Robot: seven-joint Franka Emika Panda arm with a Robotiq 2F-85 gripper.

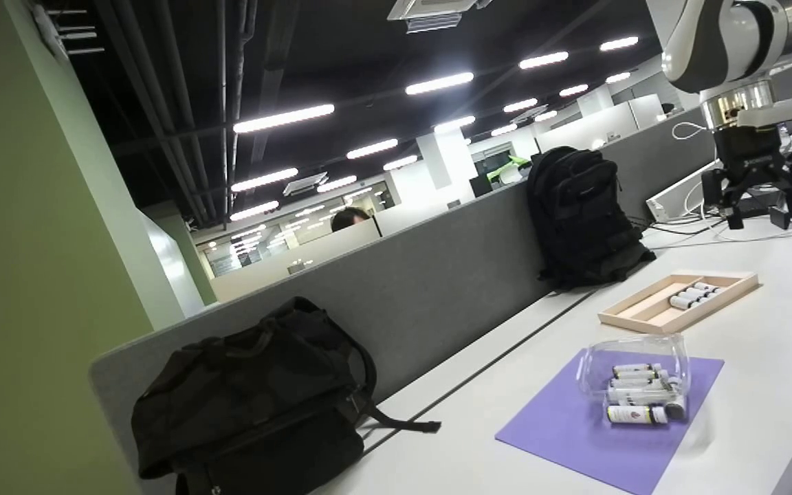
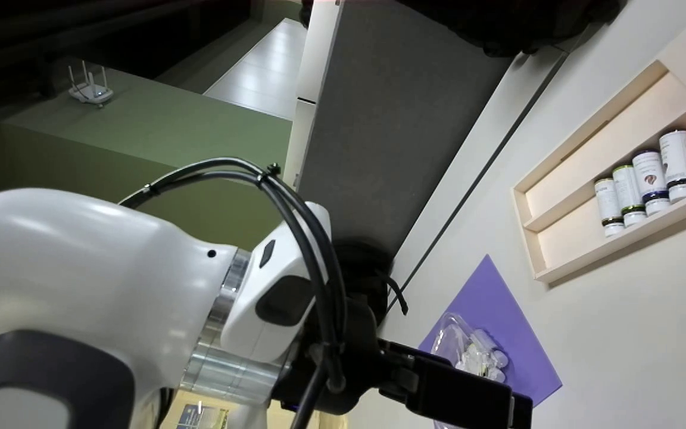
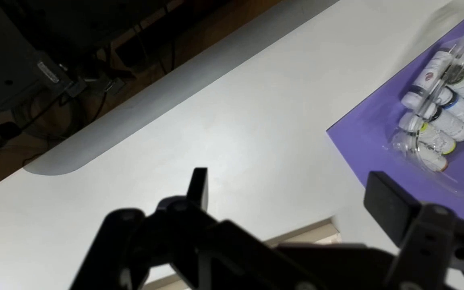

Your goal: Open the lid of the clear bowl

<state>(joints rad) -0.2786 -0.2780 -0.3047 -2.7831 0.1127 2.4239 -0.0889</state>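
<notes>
Glossy white arm (image 2: 99,274), black hand (image 3: 292,193)

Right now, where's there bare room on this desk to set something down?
In the wrist view, the white tabletop is bare between a corner of the purple mat and the desk edge. The wooden tray has a bare compartment alongside its four bottles. It's crowded on the mat, with the clear bowl and clustered bottles.

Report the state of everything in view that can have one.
gripper: open, holding nothing
purple mat: flat
clear bowl: on the purple mat, bottles visible through it
lid: cannot tell whether shut
wooden tray: uncovered, holding four bottles
backpack: upright
dark bag: strap trailing loose
ceiling lights: lit
</notes>
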